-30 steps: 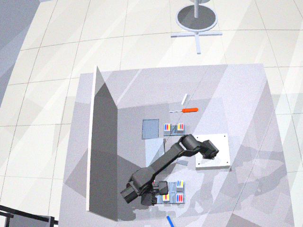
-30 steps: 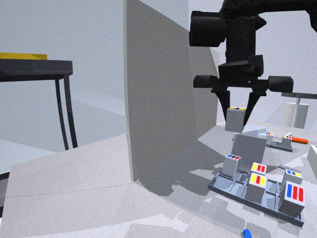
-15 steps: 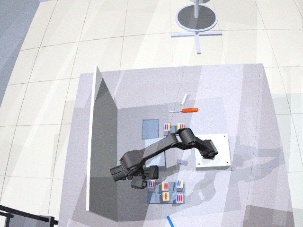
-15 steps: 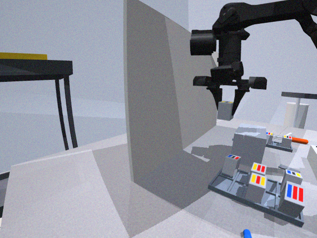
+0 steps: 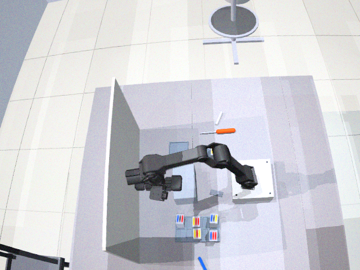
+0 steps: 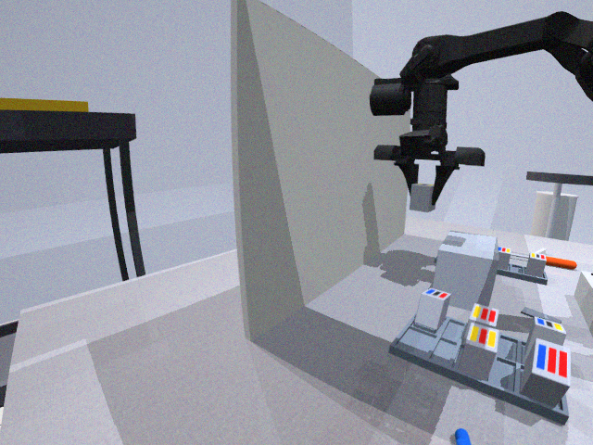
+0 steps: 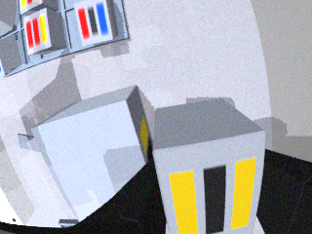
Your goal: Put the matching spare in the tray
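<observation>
1. The black parallel-jaw hand (image 6: 423, 189) is closed on a small grey cube-shaped spare with a yellow-black-yellow stripe label (image 7: 210, 198). The two fingers pinch its side walls and the striped face looks up to the wrist camera, so the code is readable during the carry.
2. The hand holds the spare high in the air, well above the worktop (image 5: 261, 116). I judge this height is kept so that the spare passes over the tall things below.
3. Directly under and beside the held spare stands the large pale grey box of the mounted unit (image 6: 467, 265). In the wrist view a yellow patch shows on the side of the unit that faces the spare, but the code there I cannot read completely.
4. Near the unit, toward the exterior camera, lies the grey compartment rack (image 5: 185, 235) with the other spares, with red, blue and yellow stripes.
5. The flat pale blue-grey tray (image 5: 178, 147) lies on the worktop beyond the unit, partly under the arm. The spare is not yet over it; probably the carry to the tray is the step in hand.
6. The tall beige upright panel (image 6: 306, 167) stands just beside the hand, so a swing to that side could hit it.
</observation>
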You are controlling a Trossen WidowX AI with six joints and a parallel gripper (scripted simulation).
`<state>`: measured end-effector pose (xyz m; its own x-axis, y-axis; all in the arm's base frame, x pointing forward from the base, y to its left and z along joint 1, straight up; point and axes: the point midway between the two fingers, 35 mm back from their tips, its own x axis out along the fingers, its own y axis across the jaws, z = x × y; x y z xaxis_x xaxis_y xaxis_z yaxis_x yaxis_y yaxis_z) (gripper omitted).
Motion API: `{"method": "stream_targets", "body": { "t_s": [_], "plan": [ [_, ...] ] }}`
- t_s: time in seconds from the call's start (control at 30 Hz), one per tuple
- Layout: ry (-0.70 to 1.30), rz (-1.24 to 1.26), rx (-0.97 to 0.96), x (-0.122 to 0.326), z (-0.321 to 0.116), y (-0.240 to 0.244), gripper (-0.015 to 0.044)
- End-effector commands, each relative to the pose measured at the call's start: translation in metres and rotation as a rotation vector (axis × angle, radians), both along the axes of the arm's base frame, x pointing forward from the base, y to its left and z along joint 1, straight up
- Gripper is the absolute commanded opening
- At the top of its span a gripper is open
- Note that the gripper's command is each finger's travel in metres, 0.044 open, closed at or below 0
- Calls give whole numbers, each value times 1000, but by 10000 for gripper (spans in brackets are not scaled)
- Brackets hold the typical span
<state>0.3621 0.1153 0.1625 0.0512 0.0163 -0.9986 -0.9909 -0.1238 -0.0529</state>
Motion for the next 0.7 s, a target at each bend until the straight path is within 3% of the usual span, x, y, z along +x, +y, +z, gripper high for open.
{"method": "stream_targets", "body": {
  "t_s": [0.0,0.67],
  "plan": [
    [-5,-1,-1,8,1,-30,0],
    [6,40,-25,16,-1,-158,0]
  ]
}}
